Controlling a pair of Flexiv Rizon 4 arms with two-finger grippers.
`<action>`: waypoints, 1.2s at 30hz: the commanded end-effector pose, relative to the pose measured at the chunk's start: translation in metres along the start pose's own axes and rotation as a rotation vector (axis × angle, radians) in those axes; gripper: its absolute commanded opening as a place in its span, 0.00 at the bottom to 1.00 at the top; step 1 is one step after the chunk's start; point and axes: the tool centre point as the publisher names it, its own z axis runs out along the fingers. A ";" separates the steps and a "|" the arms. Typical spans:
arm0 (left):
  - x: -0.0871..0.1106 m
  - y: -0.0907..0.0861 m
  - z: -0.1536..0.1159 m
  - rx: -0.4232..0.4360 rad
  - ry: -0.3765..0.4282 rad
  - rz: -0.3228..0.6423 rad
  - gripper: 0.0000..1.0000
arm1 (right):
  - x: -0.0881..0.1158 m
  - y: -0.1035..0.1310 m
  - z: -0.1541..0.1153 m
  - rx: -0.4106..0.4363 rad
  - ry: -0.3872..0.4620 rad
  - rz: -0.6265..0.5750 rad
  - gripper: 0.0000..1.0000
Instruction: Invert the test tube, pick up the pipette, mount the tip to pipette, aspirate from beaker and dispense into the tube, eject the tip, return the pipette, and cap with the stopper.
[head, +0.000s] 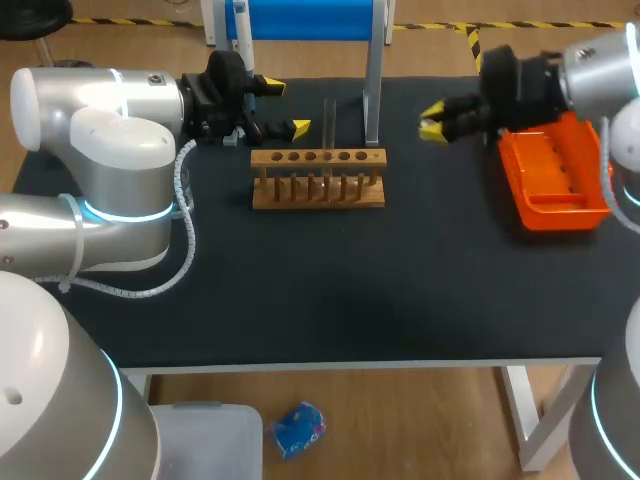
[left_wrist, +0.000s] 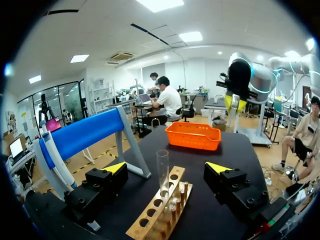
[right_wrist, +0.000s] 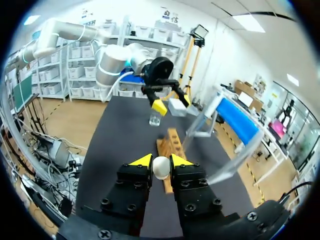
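Note:
A clear test tube (head: 328, 135) stands upright in the wooden rack (head: 318, 180). In the left wrist view the tube (left_wrist: 163, 172) rises just ahead of my left gripper (left_wrist: 166, 168), between its wide-open fingers and untouched. My left gripper (head: 285, 107) hovers at the rack's far left end. My right gripper (head: 433, 120) hangs right of the rack, shut on a white rounded stopper (right_wrist: 161, 167). The pipette (left_wrist: 51, 159) hangs on the blue stand (left_wrist: 85, 132). A small glass beaker (right_wrist: 155, 118) stands beyond the rack (right_wrist: 172, 145), under my left gripper (right_wrist: 165, 102).
An orange tray (head: 555, 178) sits at the table's right side, under my right arm. The blue stand (head: 300, 18) and its metal post (head: 373, 90) rise behind the rack. A white box (right_wrist: 177, 106) lies near the beaker. The table's front half is bare black mat.

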 end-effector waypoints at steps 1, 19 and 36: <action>0.000 0.001 0.001 0.004 -0.002 0.002 1.00 | -0.049 0.024 0.058 0.025 0.088 0.004 0.00; 0.000 0.001 0.001 0.004 -0.002 0.002 1.00 | -0.078 0.047 0.117 -0.007 0.132 0.009 0.00; 0.000 0.001 0.001 0.004 -0.002 0.002 1.00 | -0.080 0.038 0.133 0.019 0.157 0.012 0.00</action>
